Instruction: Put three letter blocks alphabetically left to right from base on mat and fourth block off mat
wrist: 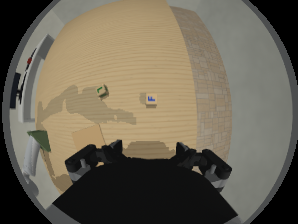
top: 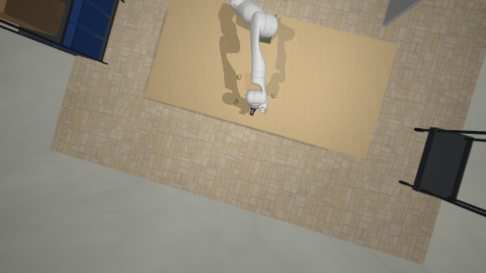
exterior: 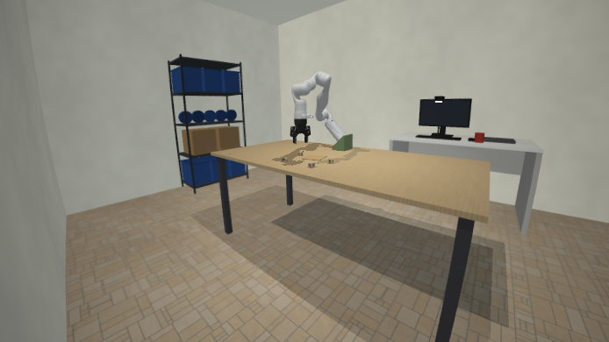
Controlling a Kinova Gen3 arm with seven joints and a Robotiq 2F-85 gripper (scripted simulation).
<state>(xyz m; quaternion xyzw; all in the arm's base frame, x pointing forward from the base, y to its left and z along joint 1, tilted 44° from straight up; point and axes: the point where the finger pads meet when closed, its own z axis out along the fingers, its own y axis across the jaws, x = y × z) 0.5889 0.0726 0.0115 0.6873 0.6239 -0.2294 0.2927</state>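
Note:
My gripper (exterior: 299,137) is open and empty, raised well above the table near the mat (exterior: 313,158). In the wrist view its fingers frame a strip of shadowed table (wrist: 147,149). Four small blocks lie on the table around the mat, none on it: one at the left (exterior: 283,159), one behind it (exterior: 300,153), one in front (exterior: 311,165), and a green-marked one at the right (exterior: 330,161). From above I see a block (top: 239,77) just beside the mat (top: 249,80), a blue-marked block (top: 235,101) and the green-marked block (top: 273,95). The arm hides the fourth. The wrist view shows the green-marked block (wrist: 101,91) and a blue-marked block (wrist: 150,99).
The green wedge base (exterior: 343,142) stands behind the mat. The table's front edge (top: 229,121) lies close to the blocks. A shelf rack (exterior: 206,118) and a desk with a monitor (exterior: 444,114) stand off the table.

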